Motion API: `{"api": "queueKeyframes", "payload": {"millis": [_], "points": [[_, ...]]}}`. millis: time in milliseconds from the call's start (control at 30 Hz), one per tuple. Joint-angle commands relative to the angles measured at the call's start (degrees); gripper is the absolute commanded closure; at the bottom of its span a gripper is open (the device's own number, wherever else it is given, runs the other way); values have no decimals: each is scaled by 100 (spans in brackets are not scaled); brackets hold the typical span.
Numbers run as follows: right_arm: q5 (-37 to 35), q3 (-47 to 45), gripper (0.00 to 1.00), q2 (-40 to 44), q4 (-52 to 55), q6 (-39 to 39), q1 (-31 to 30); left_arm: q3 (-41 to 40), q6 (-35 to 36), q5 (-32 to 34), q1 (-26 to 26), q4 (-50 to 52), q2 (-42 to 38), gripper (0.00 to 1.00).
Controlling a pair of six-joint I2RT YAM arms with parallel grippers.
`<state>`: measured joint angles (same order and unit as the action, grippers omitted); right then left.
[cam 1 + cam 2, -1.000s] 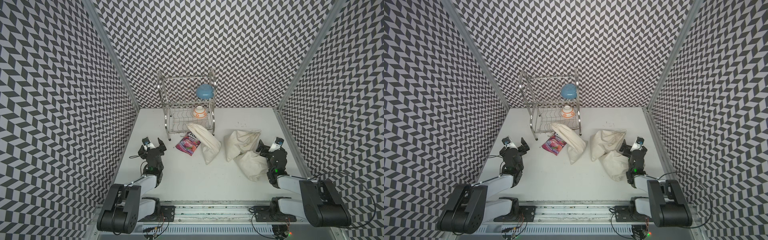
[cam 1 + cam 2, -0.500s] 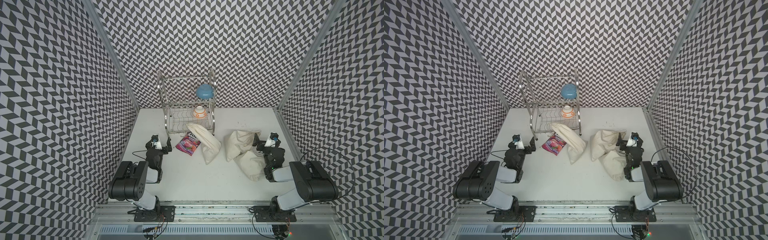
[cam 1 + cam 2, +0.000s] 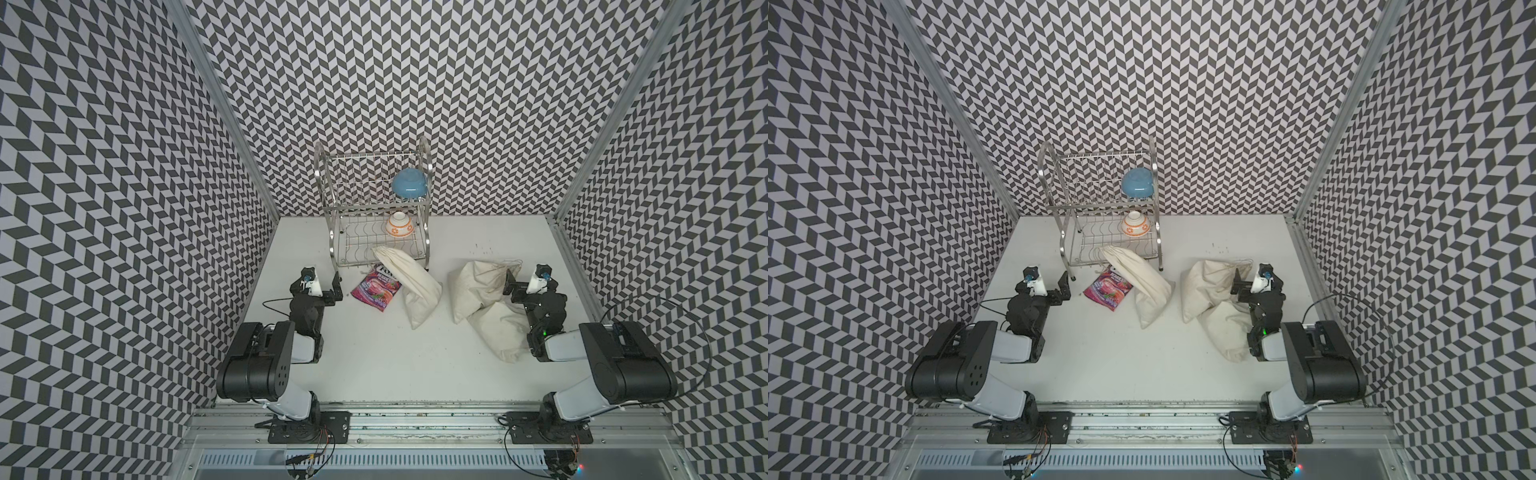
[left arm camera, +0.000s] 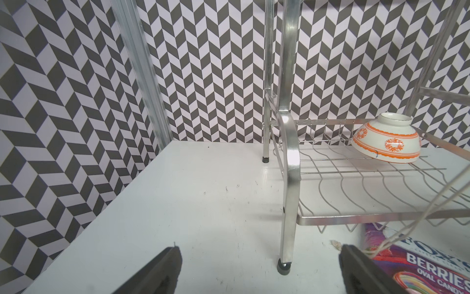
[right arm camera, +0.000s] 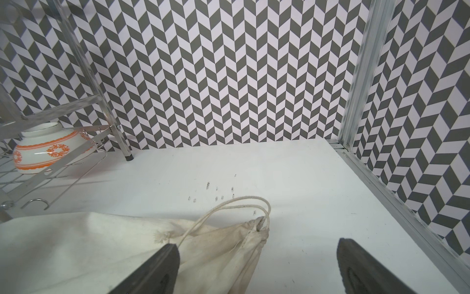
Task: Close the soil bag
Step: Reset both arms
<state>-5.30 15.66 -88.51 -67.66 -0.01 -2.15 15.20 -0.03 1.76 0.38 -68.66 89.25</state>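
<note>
My right fingers (image 5: 160, 269), spread and empty, face the soil bag's (image 5: 101, 244) corded neck (image 5: 258, 227) just ahead; my left fingers (image 4: 162, 272), also spread, sit well off that bag.

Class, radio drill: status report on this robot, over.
Left end effector open, by rack leg. Right end effector open, at soil bag neck. Drawstring loose, ungrasped. Nothing blocking.

Bright even overhead light, faint soft shadows on table (image 3: 374, 353), glare on rack (image 4: 290, 142) leg, my wrist cams bend edges, rack smeared in rt wrist view, top views sharp
</note>
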Motion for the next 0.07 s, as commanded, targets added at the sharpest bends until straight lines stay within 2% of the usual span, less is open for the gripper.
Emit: {"api": "queueKeyframes", "payload": {"millis": [0, 33], "points": [[29, 13, 0, 88, -113, -51, -57, 43, 3, -32, -38, -54, -14, 0], [29, 13, 0, 84, -115, -49, -51, -4, 10, 11, -50, -122, -36, 0]]}}
